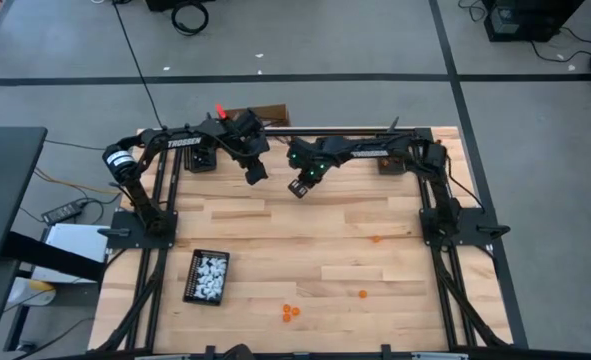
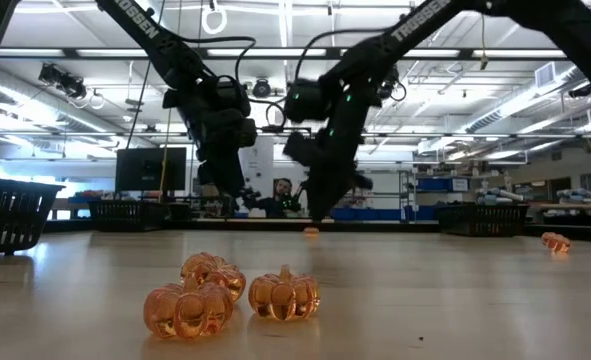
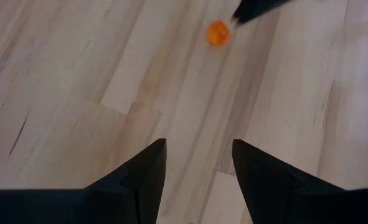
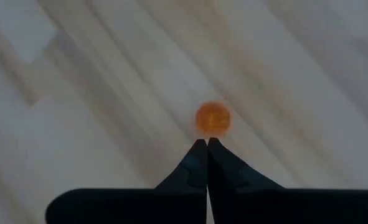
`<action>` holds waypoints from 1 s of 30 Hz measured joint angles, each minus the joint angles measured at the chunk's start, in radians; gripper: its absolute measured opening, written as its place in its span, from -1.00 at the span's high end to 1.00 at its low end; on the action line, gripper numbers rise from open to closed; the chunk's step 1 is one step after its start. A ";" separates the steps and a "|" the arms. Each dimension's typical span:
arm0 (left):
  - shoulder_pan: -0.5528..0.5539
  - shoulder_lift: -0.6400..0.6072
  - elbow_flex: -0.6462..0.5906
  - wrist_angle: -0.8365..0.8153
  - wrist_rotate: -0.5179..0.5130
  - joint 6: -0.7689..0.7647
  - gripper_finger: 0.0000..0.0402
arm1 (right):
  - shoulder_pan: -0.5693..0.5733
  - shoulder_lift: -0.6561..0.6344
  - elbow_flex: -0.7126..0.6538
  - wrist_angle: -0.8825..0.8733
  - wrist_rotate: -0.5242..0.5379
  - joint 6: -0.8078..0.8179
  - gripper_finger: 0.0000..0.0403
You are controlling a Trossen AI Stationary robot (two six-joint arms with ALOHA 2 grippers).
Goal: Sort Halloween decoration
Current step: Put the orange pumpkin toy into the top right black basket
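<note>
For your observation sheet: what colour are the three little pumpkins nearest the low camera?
Translucent orange pumpkins, clearest in the low view.

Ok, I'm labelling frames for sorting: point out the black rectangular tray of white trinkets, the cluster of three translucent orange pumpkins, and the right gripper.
Black rectangular tray (image 1: 190, 288): high view, its left rim.
Cluster of three translucent orange pumpkins (image 2: 232, 295): low view, cluster's middle.
Right gripper (image 4: 207, 147): right wrist view, shut fingertips.

Glossy translucent plastic pumpkins (image 2: 233, 293) on matt (pale) wood table (image 1: 325, 225).
</note>
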 joint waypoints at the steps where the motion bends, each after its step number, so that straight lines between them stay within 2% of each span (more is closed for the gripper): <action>1: 0.000 0.000 0.000 0.001 0.000 0.000 0.03 | -0.008 -0.024 0.000 -0.022 0.001 -0.008 0.97; 9: 0.000 0.000 0.000 0.022 0.000 -0.011 0.03 | -0.060 -0.134 0.002 -0.220 0.033 -0.109 0.97; 12: 0.000 0.000 0.000 0.033 0.000 -0.011 0.03 | -0.066 -0.131 0.003 -0.205 0.046 -0.150 0.94; 17: 0.000 0.000 0.000 0.070 0.000 -0.025 0.03 | -0.066 -0.077 0.004 -0.033 0.013 -0.197 0.57; 21: 0.000 0.000 0.000 0.111 -0.003 -0.025 0.03 | -0.040 0.000 0.003 0.035 0.016 -0.239 0.16; 24: 0.000 -0.001 0.000 0.145 -0.039 -0.001 0.03 | -0.024 0.043 0.021 0.019 0.052 -0.261 -0.08; 27: 0.009 -0.001 0.000 0.148 -0.053 0.000 0.03 | -0.017 0.077 0.044 -0.020 0.081 -0.262 -0.18; 30: 0.017 -0.001 0.000 0.145 -0.053 0.000 0.03 | -0.015 0.085 0.053 -0.006 0.103 -0.246 -0.18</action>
